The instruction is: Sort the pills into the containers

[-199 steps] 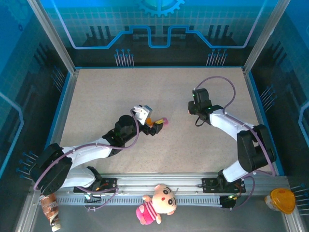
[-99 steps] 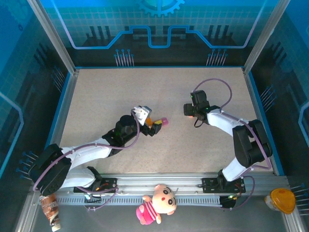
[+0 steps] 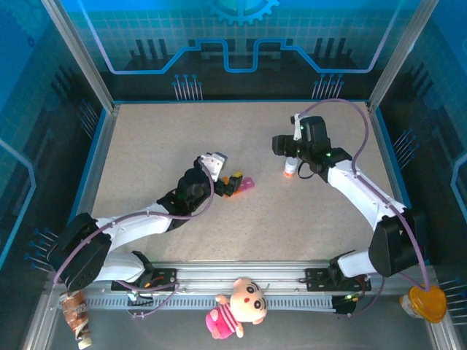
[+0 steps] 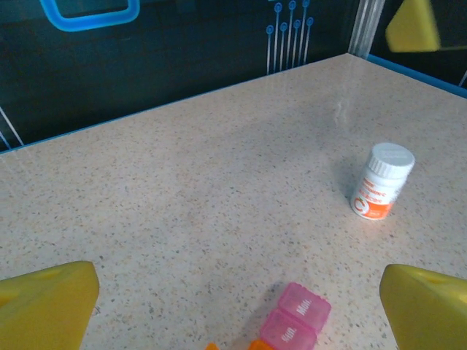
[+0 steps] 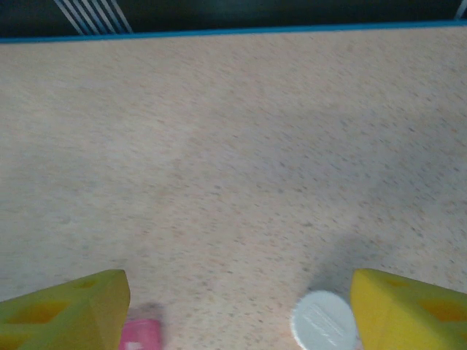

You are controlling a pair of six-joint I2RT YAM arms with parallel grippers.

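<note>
The containers [image 3: 243, 182] are a small strip of joined compartments, orange at one end and pink at the other, lying mid-table. In the left wrist view the pink compartments [image 4: 295, 321] lie low between my yellow fingers [image 4: 44, 299], with the orange part [image 4: 259, 344] cut off by the bottom edge. My left gripper [image 3: 228, 186] [image 4: 239, 292] is open well above the table. My right gripper [image 3: 287, 154] [image 5: 239, 292] hangs open above the table, with a pink compartment [image 5: 140, 335] by its left finger.
A small white bottle with an orange label [image 3: 290, 170] [image 4: 381, 181] stands upright to the right of the strip. Its white cap [image 5: 323, 321] shows beside my right gripper's right finger. A blue-edged wall [image 3: 241, 102] borders the table. A plush toy [image 3: 237, 306] sits on the front rail.
My right gripper has lifted up and back, and the white bottle now stands uncovered below it. My left gripper has edged slightly back.
</note>
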